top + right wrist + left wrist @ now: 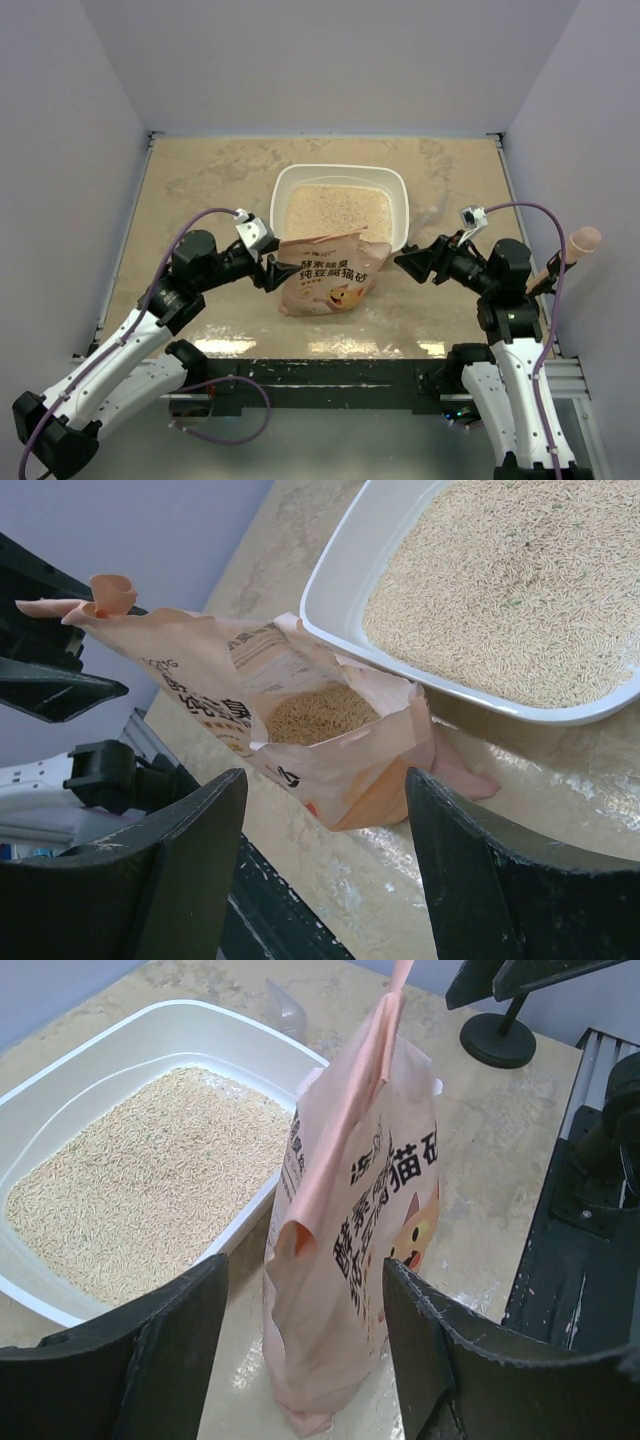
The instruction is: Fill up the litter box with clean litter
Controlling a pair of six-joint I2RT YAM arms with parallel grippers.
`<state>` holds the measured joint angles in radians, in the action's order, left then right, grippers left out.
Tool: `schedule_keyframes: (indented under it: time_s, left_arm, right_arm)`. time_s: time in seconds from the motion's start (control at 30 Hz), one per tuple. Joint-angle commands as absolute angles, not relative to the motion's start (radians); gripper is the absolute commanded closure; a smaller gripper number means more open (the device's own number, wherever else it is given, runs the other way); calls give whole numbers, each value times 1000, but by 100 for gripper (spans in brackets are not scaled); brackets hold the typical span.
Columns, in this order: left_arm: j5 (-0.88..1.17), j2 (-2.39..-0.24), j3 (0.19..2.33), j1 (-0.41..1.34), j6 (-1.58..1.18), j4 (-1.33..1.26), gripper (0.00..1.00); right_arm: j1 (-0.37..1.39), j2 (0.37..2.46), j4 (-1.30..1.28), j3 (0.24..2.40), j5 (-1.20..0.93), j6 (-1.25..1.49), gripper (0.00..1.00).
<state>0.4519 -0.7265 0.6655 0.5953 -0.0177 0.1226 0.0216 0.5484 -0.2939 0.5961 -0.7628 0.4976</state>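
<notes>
The white litter box (280, 195) sits mid-table, its floor covered with pale beige clean litter (338, 210). An orange-pink printed bag (325, 275) stands against its near wall, top open, with more granules (320, 712) showing inside. My left gripper (272, 272) is open at the bag's left edge. In the left wrist view the bag (350, 1260) stands between the spread fingers (180, 1340), apart from both. My right gripper (400, 262) is open to the right of the bag, holding nothing. In the right wrist view the bag (340, 765) and the box rim (330, 590) lie ahead of it.
A black stand with a round base (497, 1035) is on the table's right side. A pink-tipped rod (583, 240) leans at the right wall. A clear plastic piece (432, 215) lies right of the box. Grey walls enclose the table, and a black rail (320, 370) runs along its near edge.
</notes>
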Motion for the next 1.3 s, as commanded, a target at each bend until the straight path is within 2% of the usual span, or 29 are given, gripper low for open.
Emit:
schedule_keyframes:
  time_s: [0.0,0.4,0.5,0.53,0.63,0.7,0.8,0.97,1.07,1.27]
  left_arm:
    - [466,-756,620,588,-52,-44,33]
    - [693,-773,531,532,-138,-201,44]
    - [753,-807,529,531,-158,-222,59]
    - [767,-814,528,531,-163,-225,72]
    - [813,-857,532,528,-172,-229,84]
    - [831,-880,540,526,-173,-224,87]
    - [842,-897,541,522,-167,-215,100]
    - [870,-894,592,471,-114,-158,100]
    - [983,-933,659,391,-86,-129,100]
    - [1368,-1135,843,282,-5,-40,100]
  right_arm:
    - [28,532,-264,591,-785,502,31]
    - [35,535,-256,584,-787,500,30]
    - [35,531,-258,581,-778,502,30]
    - [35,529,-259,580,-773,502,31]
    - [37,529,-258,578,-765,505,31]
    - [37,532,-252,580,-765,514,31]
    - [37,537,-244,583,-762,520,30]
    - [37,535,-249,577,-749,515,30]
    - [37,534,-236,551,-755,517,30]
    - [35,491,-146,494,-810,581,31]
